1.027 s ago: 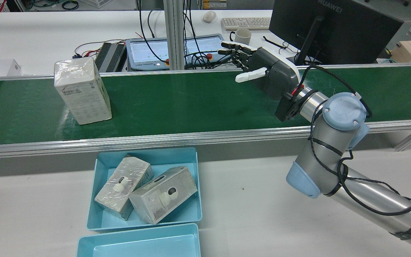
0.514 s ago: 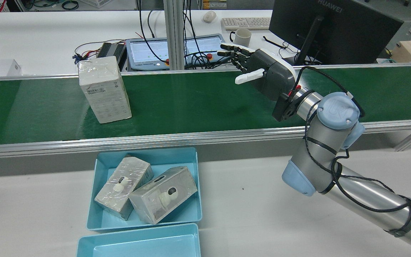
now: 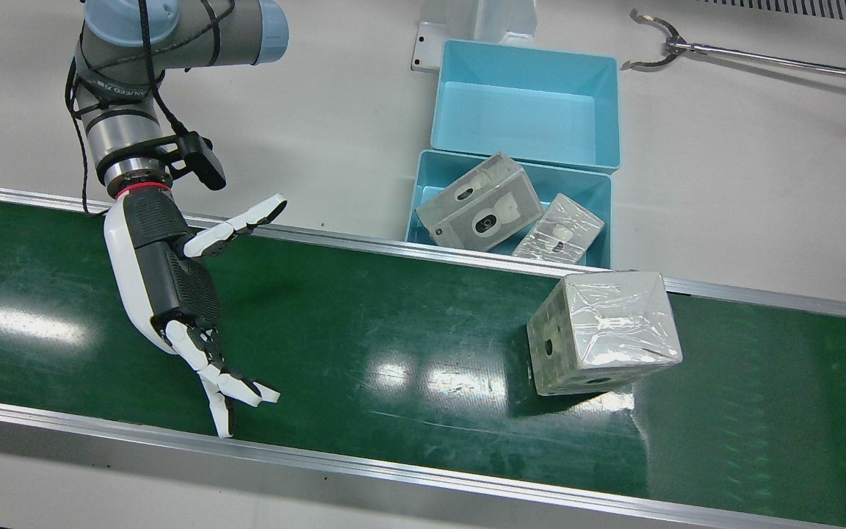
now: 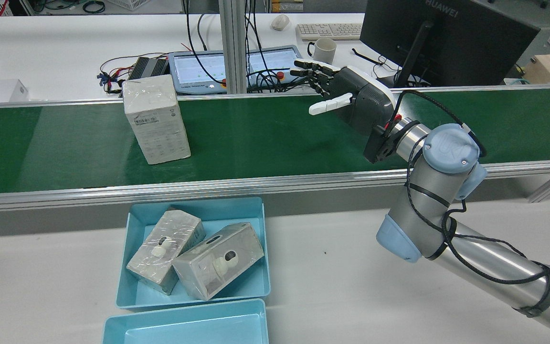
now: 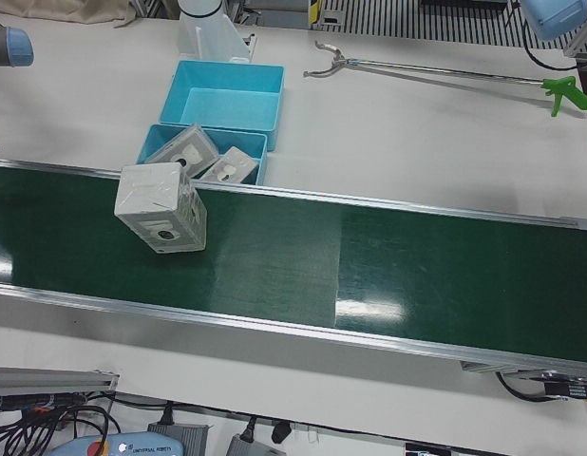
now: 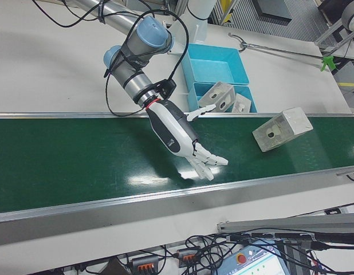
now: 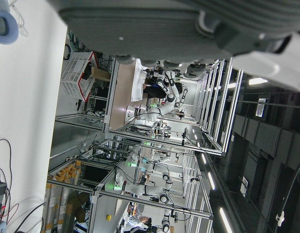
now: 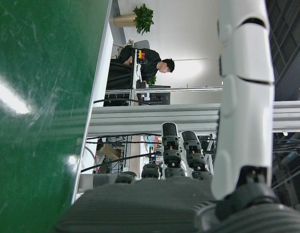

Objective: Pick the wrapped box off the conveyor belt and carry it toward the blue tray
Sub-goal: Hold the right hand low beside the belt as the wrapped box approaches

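Observation:
The wrapped box (image 4: 156, 119) stands upright on the green conveyor belt (image 4: 265, 138), apart from both hands; it also shows in the front view (image 3: 603, 330), the left-front view (image 5: 160, 209) and the right-front view (image 6: 282, 129). My right hand (image 4: 351, 95) is open and empty, fingers spread, low over the belt well to the right of the box in the rear view; it also shows in the front view (image 3: 173, 286) and the right-front view (image 6: 180, 137). The blue tray (image 4: 194, 203) beside the belt holds two wrapped boxes. The left hand view shows part of my left hand and mostly the lab beyond.
A second, empty blue tray (image 4: 184, 325) sits against the first. A long reach tool (image 3: 724, 51) lies on the white table. A teach pendant (image 4: 208, 67), a mug (image 4: 325, 48) and a monitor (image 4: 447, 38) stand beyond the belt's far rail.
The wrapped box has moved right along the belt toward my right hand. My right hand has shifted slightly left and stays open.

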You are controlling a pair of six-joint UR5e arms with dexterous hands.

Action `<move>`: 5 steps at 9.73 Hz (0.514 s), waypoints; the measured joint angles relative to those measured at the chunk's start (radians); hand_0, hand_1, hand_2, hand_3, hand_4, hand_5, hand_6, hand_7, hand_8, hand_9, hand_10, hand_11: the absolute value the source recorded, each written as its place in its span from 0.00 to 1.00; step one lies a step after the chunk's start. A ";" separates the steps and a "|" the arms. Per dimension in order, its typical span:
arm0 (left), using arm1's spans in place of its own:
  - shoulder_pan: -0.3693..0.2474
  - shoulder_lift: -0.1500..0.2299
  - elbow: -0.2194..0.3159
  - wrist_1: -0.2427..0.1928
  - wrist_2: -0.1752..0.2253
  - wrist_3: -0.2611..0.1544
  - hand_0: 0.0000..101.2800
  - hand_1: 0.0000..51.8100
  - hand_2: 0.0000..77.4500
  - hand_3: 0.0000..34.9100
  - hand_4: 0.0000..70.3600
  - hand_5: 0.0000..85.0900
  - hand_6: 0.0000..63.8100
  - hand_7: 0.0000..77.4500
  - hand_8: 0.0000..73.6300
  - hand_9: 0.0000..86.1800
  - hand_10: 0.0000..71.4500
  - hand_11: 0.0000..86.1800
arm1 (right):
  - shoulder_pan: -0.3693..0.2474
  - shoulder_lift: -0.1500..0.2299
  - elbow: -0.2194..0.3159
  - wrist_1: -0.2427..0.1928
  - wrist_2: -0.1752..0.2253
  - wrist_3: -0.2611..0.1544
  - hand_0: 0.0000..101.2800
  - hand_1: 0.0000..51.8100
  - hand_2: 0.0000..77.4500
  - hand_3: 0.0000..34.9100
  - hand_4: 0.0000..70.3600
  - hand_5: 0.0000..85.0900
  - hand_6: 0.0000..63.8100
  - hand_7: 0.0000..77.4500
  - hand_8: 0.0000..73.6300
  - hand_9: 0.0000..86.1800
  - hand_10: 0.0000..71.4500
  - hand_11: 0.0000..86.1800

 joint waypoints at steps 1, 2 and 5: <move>0.000 0.000 0.000 0.000 0.000 0.000 0.00 0.00 0.01 0.00 0.00 0.01 0.01 0.01 0.01 0.01 0.00 0.01 | -0.001 0.000 0.000 0.000 -0.001 -0.002 0.48 0.28 0.13 0.00 0.17 0.15 0.11 0.23 0.02 0.04 0.01 0.01; 0.000 0.000 0.000 0.000 0.000 0.000 0.00 0.00 0.01 0.00 0.00 0.01 0.01 0.01 0.01 0.01 0.01 0.01 | -0.001 0.000 0.001 0.000 -0.002 -0.003 0.47 0.26 0.13 0.01 0.16 0.15 0.11 0.23 0.02 0.03 0.01 0.01; 0.000 0.000 0.000 0.000 0.000 0.000 0.00 0.00 0.01 0.00 0.00 0.01 0.01 0.01 0.01 0.01 0.01 0.01 | -0.006 -0.001 0.001 0.000 -0.003 -0.005 0.47 0.22 0.11 0.00 0.16 0.15 0.11 0.23 0.02 0.03 0.01 0.02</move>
